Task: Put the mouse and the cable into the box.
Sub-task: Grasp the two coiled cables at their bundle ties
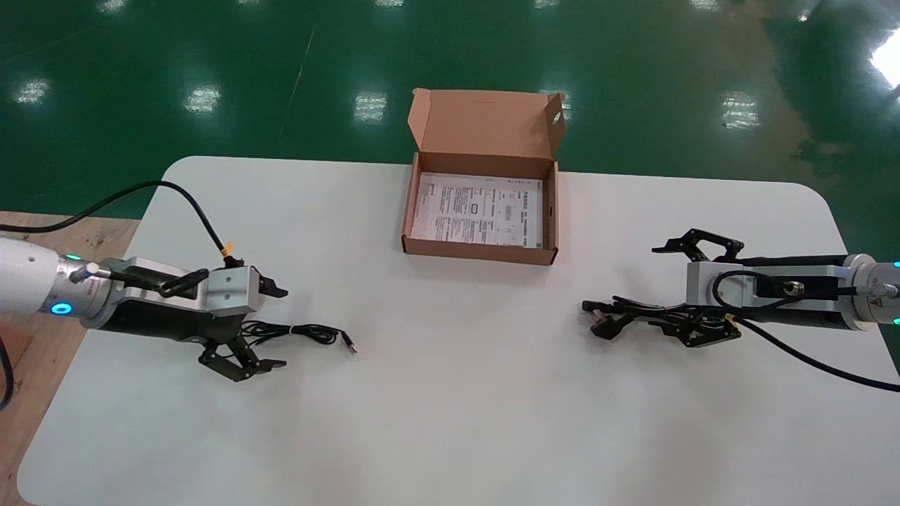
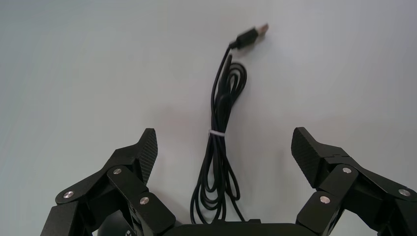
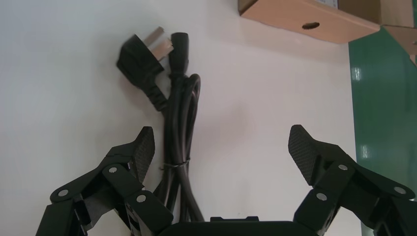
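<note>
Both tools gape wide, empty: left tool (image 1: 281,327) over the USB cable (image 2: 219,113), right tool (image 3: 221,132) over the power cable (image 3: 179,108).

A white desk (image 1: 450,422) with rounded corners is taking up most of the head view. Beyond its far edge a glossy green floor (image 1: 211,42) is stretching away, mirroring rows of ceiling lights as pale patches (image 1: 370,105). A stronger glare (image 1: 887,60) is shining past the far right corner. Bare wooden boards (image 1: 28,407) are showing beside the desk's left edge.
</note>
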{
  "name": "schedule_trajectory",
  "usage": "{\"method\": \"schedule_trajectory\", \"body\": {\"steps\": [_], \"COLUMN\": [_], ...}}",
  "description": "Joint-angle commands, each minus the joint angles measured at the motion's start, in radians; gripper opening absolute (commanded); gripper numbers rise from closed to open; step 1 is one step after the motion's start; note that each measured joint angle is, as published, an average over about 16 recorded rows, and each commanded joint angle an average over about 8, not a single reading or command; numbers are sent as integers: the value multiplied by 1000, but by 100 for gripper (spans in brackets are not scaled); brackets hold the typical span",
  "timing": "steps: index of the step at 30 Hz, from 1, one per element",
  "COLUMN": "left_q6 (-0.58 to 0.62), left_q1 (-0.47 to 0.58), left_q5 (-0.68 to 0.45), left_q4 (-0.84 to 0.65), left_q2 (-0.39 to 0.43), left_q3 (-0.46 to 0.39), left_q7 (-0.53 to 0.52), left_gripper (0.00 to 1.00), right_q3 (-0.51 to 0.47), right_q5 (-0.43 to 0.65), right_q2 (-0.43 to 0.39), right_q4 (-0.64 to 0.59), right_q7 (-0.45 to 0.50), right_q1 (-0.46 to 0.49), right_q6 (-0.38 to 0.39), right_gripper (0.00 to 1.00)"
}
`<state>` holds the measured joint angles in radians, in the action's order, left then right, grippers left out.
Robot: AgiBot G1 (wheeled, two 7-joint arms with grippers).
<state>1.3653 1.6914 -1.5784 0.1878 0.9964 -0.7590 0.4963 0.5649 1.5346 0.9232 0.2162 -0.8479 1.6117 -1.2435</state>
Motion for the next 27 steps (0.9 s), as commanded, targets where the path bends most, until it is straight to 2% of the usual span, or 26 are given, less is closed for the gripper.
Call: {"method": "schedule_trajectory", "body": {"steps": [1, 10, 11, 12, 18, 19, 20, 27], "left_q6": [-16, -66, -70, -74, -90, -91, -92, -90], "left_q1": [6, 13, 13, 13, 16, 17, 17, 16], "left_q5": [-8, -13, -13, -14, -19, -19, -20, -19], "left_q4": [-37, -121, -126, -130, -151, -153, -154, -148], "left_q2": [12, 44, 46, 47, 55, 55, 56, 54], "left_q3": [-4, -6, -6, -6, -9, -9, -10, -9], "left_q7": [30, 102, 108, 113, 132, 134, 135, 132], "left_gripper": [100, 100, 100, 95, 20, 7, 0, 0], "right_q3": [3, 14, 15, 16, 19, 20, 20, 19], "right_q5": [8, 26, 28, 29, 35, 36, 36, 35], "right_q2": [20, 56, 58, 58, 66, 67, 68, 66], "right_q4": [-35, -125, -132, -137, -171, -174, -177, -168], "right_q7": [-17, -56, -58, -60, -59, -58, -58, -59], "right_q1": [11, 39, 41, 42, 47, 48, 48, 46], "right_q6": [22, 63, 66, 68, 83, 85, 86, 82], "right_gripper": [100, 100, 97, 85, 10, 1, 0, 0]}}
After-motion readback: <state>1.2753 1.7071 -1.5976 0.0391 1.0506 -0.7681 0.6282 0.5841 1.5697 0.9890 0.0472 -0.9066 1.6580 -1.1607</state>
